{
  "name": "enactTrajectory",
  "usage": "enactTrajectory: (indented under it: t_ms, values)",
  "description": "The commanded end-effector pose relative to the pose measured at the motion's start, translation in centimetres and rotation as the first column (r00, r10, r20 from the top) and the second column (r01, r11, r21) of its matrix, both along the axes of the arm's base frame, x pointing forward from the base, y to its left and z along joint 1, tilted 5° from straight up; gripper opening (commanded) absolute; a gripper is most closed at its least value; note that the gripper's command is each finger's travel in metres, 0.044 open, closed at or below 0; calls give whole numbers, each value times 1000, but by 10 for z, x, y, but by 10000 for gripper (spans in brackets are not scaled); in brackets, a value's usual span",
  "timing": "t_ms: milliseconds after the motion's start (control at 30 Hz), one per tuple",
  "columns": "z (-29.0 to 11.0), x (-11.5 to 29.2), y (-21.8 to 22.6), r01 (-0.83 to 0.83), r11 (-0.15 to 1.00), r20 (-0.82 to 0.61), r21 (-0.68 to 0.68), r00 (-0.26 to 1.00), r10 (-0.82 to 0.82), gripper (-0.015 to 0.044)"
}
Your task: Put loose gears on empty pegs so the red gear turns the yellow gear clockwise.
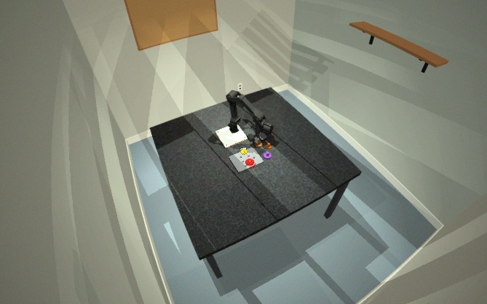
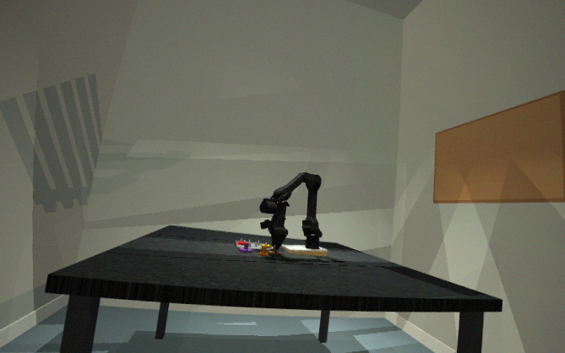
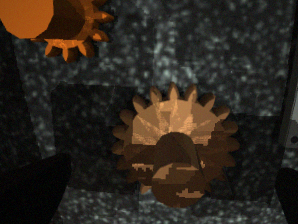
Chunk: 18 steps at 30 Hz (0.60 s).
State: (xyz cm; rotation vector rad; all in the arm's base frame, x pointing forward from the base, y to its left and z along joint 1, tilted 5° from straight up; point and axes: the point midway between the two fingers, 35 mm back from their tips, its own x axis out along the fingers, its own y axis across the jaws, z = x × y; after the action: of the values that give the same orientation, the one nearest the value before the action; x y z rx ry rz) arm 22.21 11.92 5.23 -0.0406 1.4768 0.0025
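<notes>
My gripper (image 1: 258, 141) (image 2: 275, 248) (image 3: 174, 172) is open and low, its fingers on either side of the brown gear (image 1: 258, 144) (image 3: 165, 112), with nothing held. The orange gear (image 1: 268, 145) (image 2: 263, 251) (image 3: 27, 17) stands beside the brown one. The purple gear (image 1: 267, 155) (image 2: 246, 248) stands beside the grey board (image 1: 239, 165) (image 3: 292, 95). On the board are the red gear (image 1: 251, 161) (image 2: 241, 242) and the yellow gear (image 1: 243, 151). Several empty pegs show small between and around them. The yellow gear's stripe is too small to make out clearly.
The arm stands on a white base plate (image 1: 224, 140) (image 2: 304, 250) behind the board, on the black table (image 1: 298, 188) (image 2: 214, 276). The orange gear is close outside the fingers, at the upper left in the wrist view. The board's edge lies at the right there.
</notes>
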Motion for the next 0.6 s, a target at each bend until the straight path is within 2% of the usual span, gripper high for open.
enactTrajectory:
  t_ms: [0, 467, 567]
  values:
    - [-2, 0, -1, -3, 1000, -1, -5, 1000, 3, 414]
    - [-2, 0, -1, -3, 1000, -1, -5, 1000, 3, 46]
    - [-2, 0, -1, -3, 1000, -1, -5, 1000, 3, 26]
